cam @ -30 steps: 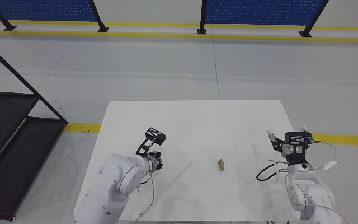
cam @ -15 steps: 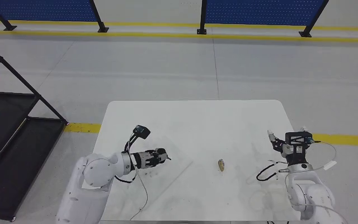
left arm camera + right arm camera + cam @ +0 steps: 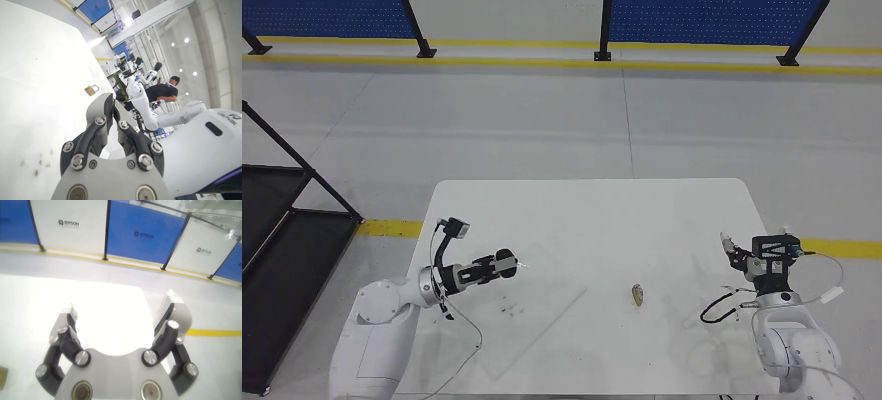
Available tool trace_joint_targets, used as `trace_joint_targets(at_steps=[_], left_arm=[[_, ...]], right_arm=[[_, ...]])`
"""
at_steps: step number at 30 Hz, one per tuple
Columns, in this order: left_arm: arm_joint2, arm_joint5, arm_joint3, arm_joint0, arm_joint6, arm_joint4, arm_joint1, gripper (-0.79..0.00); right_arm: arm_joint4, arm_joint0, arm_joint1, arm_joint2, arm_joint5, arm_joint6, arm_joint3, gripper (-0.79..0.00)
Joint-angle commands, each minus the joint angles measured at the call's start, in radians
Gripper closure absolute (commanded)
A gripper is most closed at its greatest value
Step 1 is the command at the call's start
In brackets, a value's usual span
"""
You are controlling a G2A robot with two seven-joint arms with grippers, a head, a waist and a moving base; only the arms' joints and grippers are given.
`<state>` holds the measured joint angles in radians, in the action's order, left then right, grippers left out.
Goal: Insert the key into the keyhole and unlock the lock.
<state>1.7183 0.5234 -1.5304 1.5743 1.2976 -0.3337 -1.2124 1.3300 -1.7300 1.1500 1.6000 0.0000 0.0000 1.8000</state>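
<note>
The left arm has swung outward, so the left claw [image 3: 112,100] now hangs high over the bench [image 3: 662,220], pads pressed together; whether they pinch a key I cannot tell. Beyond it the padlock [image 3: 638,294] lies flat mid-bench. It looks small, stiff and likely slippery, best clamped across its body. Farthest off, the right claw [image 3: 122,306] stands spread and empty.

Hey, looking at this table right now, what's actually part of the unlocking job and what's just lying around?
Part of the job:
- padlock, lying on the table
- left hand, shut, apart from the padlock
- right hand, open, at the table's right edge

Just lying about:
- dark smudges on the tabletop
- black rack on the floor
- blue barriers behind
</note>
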Motion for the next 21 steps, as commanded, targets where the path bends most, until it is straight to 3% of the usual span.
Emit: trace_joint_targets(at_steps=[1, 9, 21], left_arm=[[0.001, -0.006, 0.040, -0.009, 0.005, -0.044, 0.006, 0.000], [-0.013, 0.015, 0.095, -0.028, -0.016, -0.209, 0.025, 0.000], [-0.013, 0.015, 0.095, -0.028, -0.016, -0.209, 0.025, 0.000]], right_arm=[[0.000, 0.000, 0.000, 0.000, 0.000, 0.000, 0.000, -0.785], [0.000, 0.000, 0.000, 0.000, 0.000, 0.000, 0.000, -0.785], [0.000, 0.000, 0.000, 0.000, 0.000, 0.000, 0.000, -0.785]])
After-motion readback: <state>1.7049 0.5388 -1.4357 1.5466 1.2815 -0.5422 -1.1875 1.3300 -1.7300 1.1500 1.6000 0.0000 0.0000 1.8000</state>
